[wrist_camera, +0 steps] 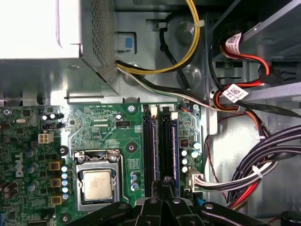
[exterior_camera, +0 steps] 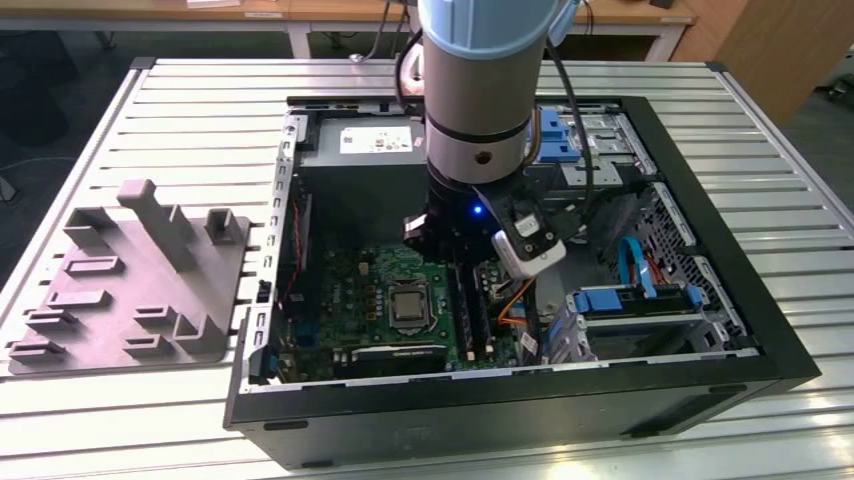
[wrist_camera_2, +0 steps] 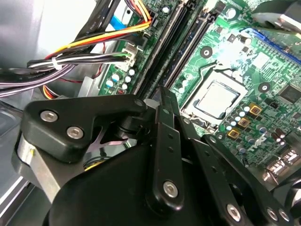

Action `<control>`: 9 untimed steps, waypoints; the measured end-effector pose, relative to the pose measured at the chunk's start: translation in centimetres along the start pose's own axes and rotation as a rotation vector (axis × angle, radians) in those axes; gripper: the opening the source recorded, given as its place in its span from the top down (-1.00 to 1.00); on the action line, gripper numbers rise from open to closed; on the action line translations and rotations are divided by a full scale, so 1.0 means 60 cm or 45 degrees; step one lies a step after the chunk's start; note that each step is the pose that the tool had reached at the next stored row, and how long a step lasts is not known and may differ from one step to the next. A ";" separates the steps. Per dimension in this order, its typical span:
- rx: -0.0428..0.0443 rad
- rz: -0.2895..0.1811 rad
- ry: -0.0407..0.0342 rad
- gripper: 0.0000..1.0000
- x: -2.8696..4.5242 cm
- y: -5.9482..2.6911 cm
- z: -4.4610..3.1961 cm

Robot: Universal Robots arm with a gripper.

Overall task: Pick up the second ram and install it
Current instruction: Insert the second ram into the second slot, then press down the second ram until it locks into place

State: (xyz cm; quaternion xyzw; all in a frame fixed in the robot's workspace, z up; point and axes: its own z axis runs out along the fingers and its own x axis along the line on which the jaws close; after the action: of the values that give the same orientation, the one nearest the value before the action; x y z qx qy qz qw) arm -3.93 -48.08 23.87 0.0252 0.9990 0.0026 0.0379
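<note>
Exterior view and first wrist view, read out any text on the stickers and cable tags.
Power supply sticker: print too small to read.
White cable tag: print too blurred to read.
Nothing on either can be quoted.

One computer case (exterior_camera: 747, 330), one motherboard (exterior_camera: 360, 290), one processor socket (wrist_camera: 97, 181), one grey slotted block (exterior_camera: 127, 280)

Open computer case (exterior_camera: 694, 370) lay on the slatted worktop (exterior_camera: 200, 100). Inside it: green motherboard (exterior_camera: 350, 290), grey power supply (exterior_camera: 360, 150), blue drive caddy (exterior_camera: 638, 300). Grey slotted block (exterior_camera: 127, 280) sat beside the case, apart.
</note>
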 end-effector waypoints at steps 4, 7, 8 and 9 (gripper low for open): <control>-0.001 0.001 -0.0001 0.80 0.000 0.000 -0.001; 0.000 0.001 0.0000 0.80 0.000 0.000 -0.003; 0.000 0.001 0.0000 0.80 0.000 0.000 -0.003; 0.000 0.001 0.0001 0.80 0.000 0.001 -0.003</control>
State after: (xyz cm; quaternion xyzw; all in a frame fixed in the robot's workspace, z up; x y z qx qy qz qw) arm -3.93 -48.03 24.05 0.0257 0.9990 0.0025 0.0378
